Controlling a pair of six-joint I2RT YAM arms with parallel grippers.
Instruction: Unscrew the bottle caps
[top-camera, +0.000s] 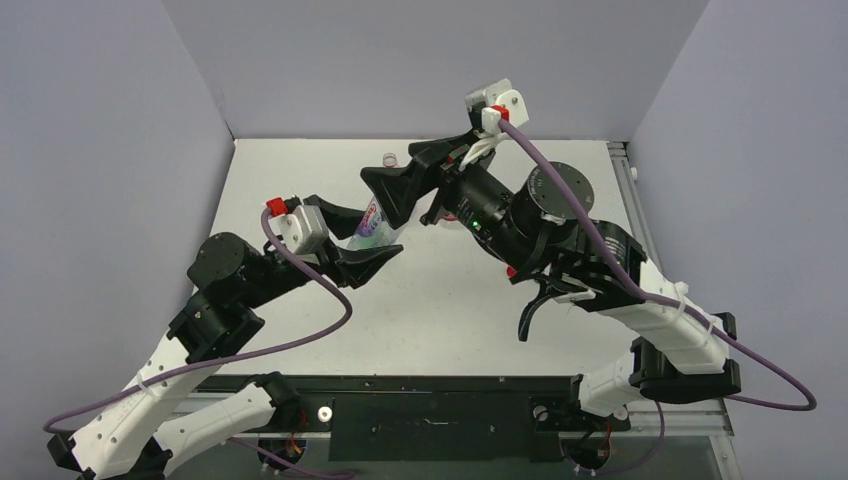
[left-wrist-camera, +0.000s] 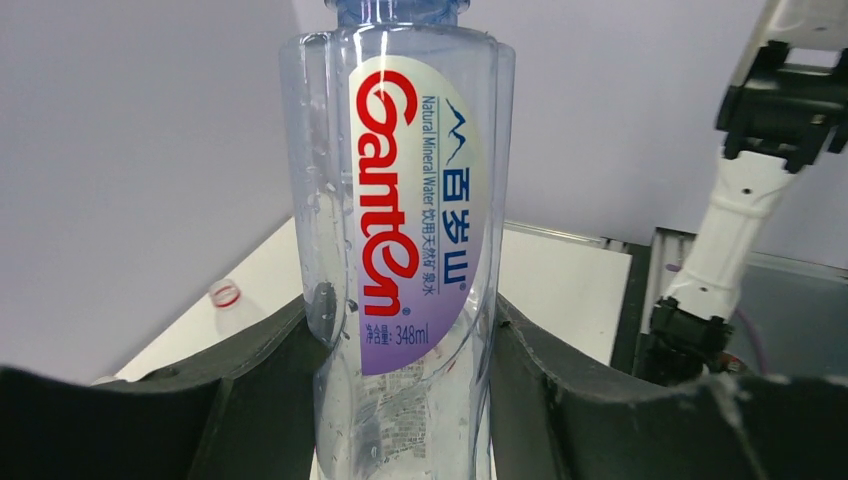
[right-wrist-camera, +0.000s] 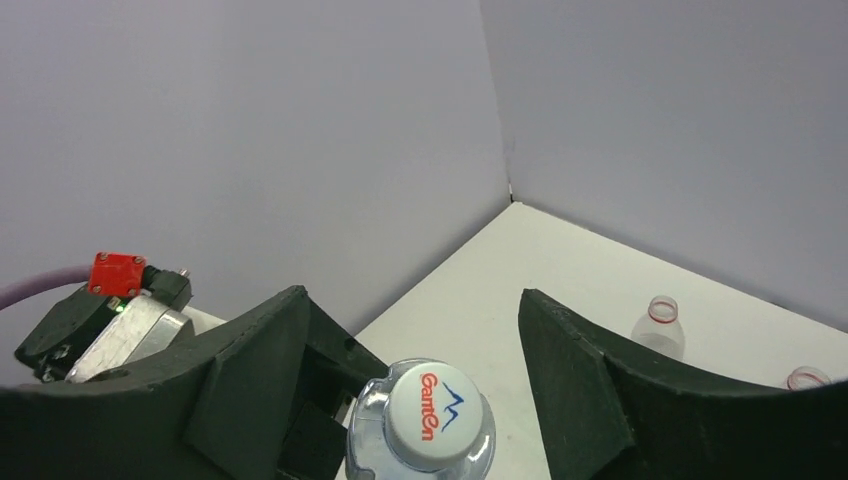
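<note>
The Ganten bottle (left-wrist-camera: 400, 250) sits between the left gripper (top-camera: 366, 247)'s fingers, over the middle of the table (top-camera: 450, 310). The right gripper (right-wrist-camera: 415, 335) hangs above it, a finger either side of the cap (right-wrist-camera: 433, 415), seemingly not touching. Two more bottles (right-wrist-camera: 658, 325) stand behind, near the back wall (top-camera: 430, 70).

**THREE VIEWS, ONE BOTTLE IN COMMON**

Top external: fixed high behind the arm bases (top-camera: 270, 395), facing forward and down over the white bench (top-camera: 300, 170) toward the far walls (top-camera: 400, 60); distant enough to frame everything at once. Left wrist: mounted behind the left tool (left-wrist-camera: 405, 370), facing out along the fingers (left-wrist-camera: 250, 390) across the bench, very near the labelled bottle (left-wrist-camera: 400, 250) filling mid-frame, with the right arm (left-wrist-camera: 740, 200) at the right edge. Right wrist: mounted behind the right tool (right-wrist-camera: 415, 330), facing roughly level out past the fingers (right-wrist-camera: 260, 380), with the whitish cap (right-wrist-camera: 428, 415) at bottom centre, close. Shared by all three: that bottle, small at centre of the top view, plus stretches of bench.
</note>
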